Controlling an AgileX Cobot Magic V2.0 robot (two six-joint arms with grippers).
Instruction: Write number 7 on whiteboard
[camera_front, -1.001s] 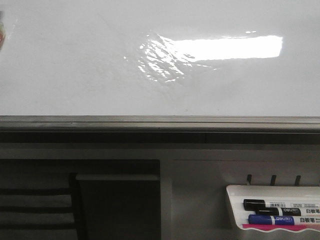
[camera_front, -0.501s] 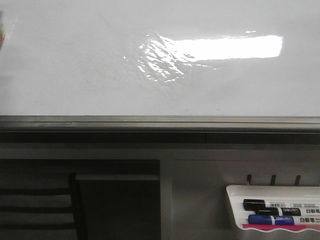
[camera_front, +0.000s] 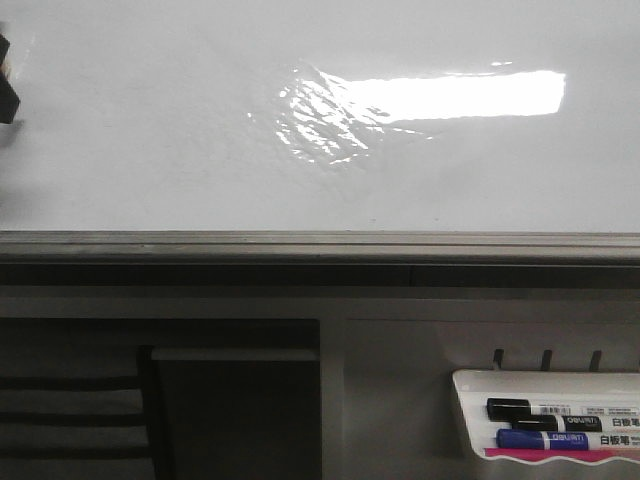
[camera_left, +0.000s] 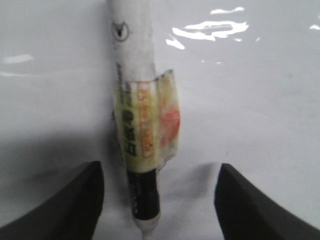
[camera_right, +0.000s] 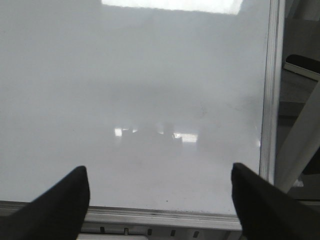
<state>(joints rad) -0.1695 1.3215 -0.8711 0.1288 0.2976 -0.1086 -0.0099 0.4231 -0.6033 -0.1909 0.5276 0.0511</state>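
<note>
The whiteboard (camera_front: 150, 150) fills the upper front view, glossy, with a bright reflection; no number 7 shows on it in any view. In the left wrist view a white marker (camera_left: 135, 100) with a yellow-orange label and a black end lies on the whiteboard (camera_left: 250, 100). My left gripper (camera_left: 160, 167) is open around it, both fingers well apart from the barrel. A dark part of it shows at the left edge of the front view (camera_front: 6, 92). My right gripper (camera_right: 159, 169) is open and empty over the whiteboard (camera_right: 125, 75) near its corner.
A grey metal rail (camera_front: 320, 245) runs along the board's near edge, and another rail (camera_right: 270, 100) shows in the right wrist view. A white tray (camera_front: 470, 400) at the lower right holds a black marker (camera_front: 540, 410) and a blue marker (camera_front: 540, 439).
A dark part of the left gripper has come into the front view at the left edge, covering the small coloured spot that showed there. Nothing else has moved.
</note>
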